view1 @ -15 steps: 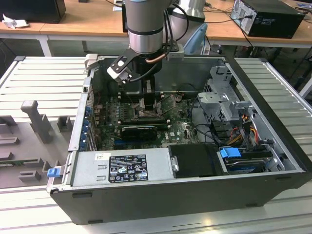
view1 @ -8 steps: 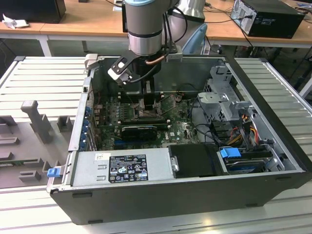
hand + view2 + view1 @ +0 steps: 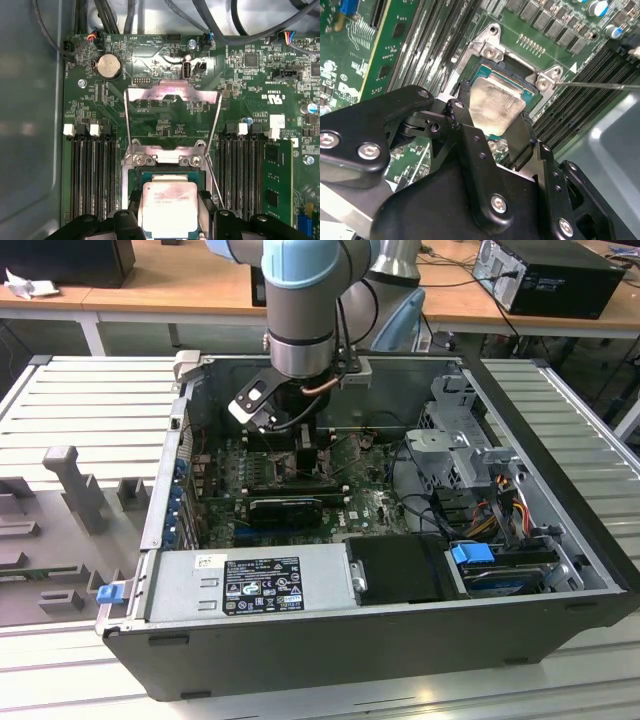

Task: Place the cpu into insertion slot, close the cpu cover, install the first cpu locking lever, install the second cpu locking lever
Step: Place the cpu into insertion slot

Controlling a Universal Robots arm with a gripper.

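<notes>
Because the silvery window-frame cpu cover [image 3: 172,94] stood raised, the black gripper [image 3: 169,200], toward the exterior view's eleven o'clock, held the pale silver-grey square cpu [image 3: 497,107] clamped over the dark, silver-rimmed insertion slot [image 3: 517,70].

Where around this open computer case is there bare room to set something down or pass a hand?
Bare ribbed table lies on the exterior view's right of the case, and in a strip before it. Inside is crowded: the gripper grips the chip at the socket, memory slots and cables close by.
</notes>
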